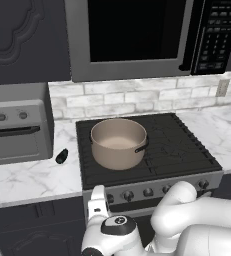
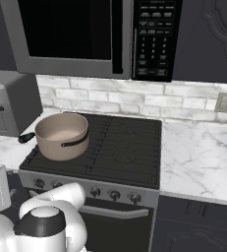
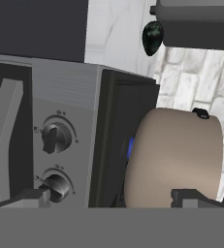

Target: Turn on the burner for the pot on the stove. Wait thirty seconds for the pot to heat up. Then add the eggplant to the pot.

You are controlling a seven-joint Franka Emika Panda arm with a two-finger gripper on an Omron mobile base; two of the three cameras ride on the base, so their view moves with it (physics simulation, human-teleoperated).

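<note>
hand: my gripper (image 3: 111, 196) wide open, empty | pot (image 3: 174, 157) just ahead on the stove (image 1: 187, 155), knobs (image 3: 55, 138) beside it | eggplant (image 3: 152, 38) far beyond on the counter | risk: reaching past — I could clip the pot's wall

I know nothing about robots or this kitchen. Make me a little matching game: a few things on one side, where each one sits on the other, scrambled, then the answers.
Things:
1. pot
2. eggplant
3. microwave
4. toaster oven

Places:
A. mounted on the wall above the stove
B. lying on the marble counter just left of the cooktop
C. standing on the counter at the far left
D. on the black grate, on the left side of the cooktop

Pairs: 1-D, 2-B, 3-A, 4-C
</note>
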